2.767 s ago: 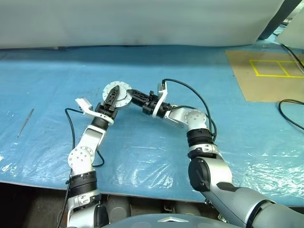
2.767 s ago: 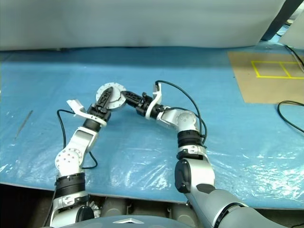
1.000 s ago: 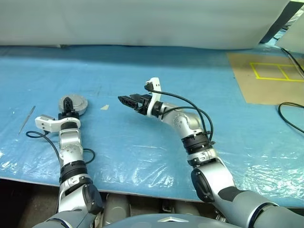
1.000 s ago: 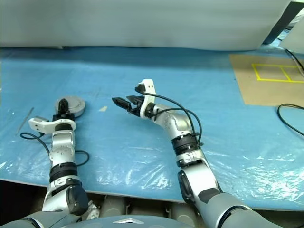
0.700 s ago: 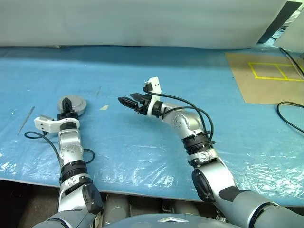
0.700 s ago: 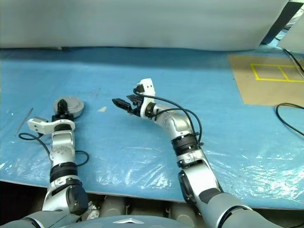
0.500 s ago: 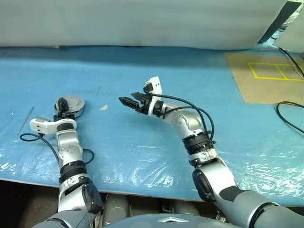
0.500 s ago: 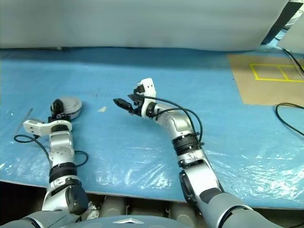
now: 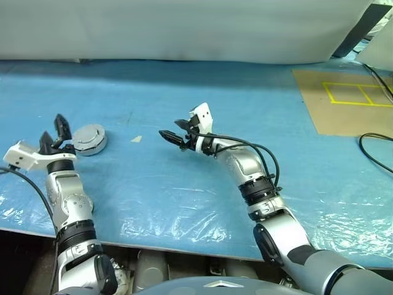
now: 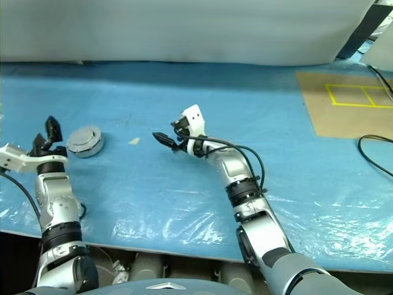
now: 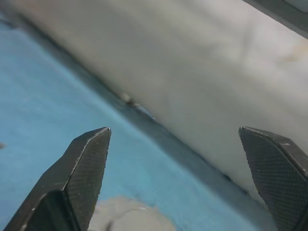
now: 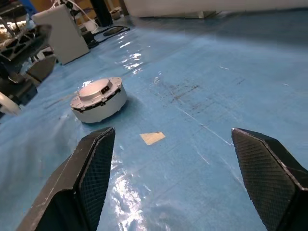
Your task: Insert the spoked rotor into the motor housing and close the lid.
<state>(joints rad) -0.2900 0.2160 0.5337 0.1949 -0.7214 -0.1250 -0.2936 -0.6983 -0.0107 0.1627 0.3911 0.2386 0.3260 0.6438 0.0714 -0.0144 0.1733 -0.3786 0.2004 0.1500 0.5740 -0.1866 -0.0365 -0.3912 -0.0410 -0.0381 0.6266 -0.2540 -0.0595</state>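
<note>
Motor housing (image 9: 89,139) closed under its lid, set flat on the blue tabletop (image 9: 202,184) at the left of the frame in the left eye view; rotor not visible separately, judged to be already inside. Left gripper (image 9: 54,134) raised just to the left of the housing, fingers spread wide and empty, not touching it. Right gripper (image 9: 172,136) near the middle of the frame, well apart from the housing, fingers likewise spread and empty, aimed leftward toward it; in the right wrist view the housing (image 12: 99,100) seen ahead at the upper left, past the left finger's tip, beyond a small pale scrap (image 12: 152,138) lying on the sheet. Left arm clearly the nearer one; housing lying directly to the right of its gripper. No long axis to speak of on a round puck, so approach angle mattering little. Task judged essentially complete, with nothing gripped by either side.
</note>
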